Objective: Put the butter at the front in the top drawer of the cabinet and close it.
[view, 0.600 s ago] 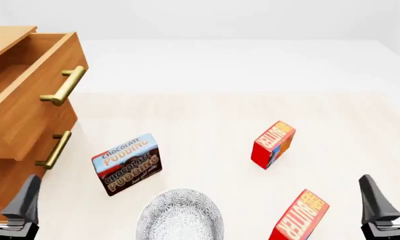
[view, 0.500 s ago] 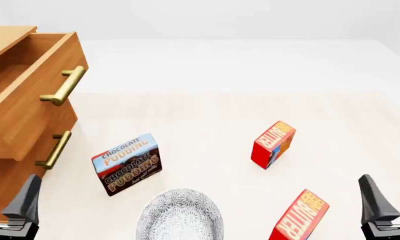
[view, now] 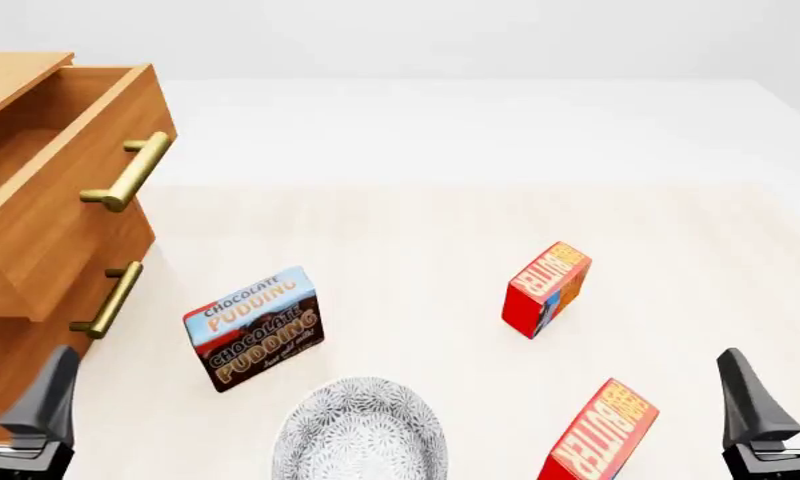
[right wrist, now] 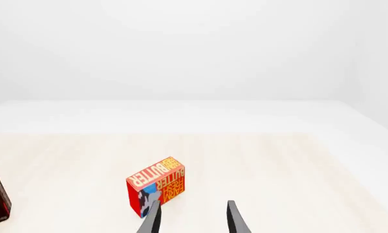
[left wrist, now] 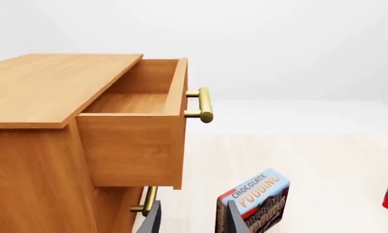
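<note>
Both hands, left hand [left wrist: 191,219] and right hand [right wrist: 192,218], are hanging open and empty. Nothing's budging since a moment ago, so the nearer red-and-orange butter carton [view: 600,432] is still sitting on the pale counter [view: 414,240], well apart from the light-brown wooden top drawer [view: 56,205], which is gaping open.

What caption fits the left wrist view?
Open top drawer of the cabinet, pudding box beyond the open left gripper.

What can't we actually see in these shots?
- Near butter: bottom cut off by the front view's lower edge; absent from both wrist views.
- Top drawer: the front panel hides part of its floor.
- Left claw and right claw: only fingertips show in the wrist views.
- Cabinet: left part cut off in the front view.
</note>
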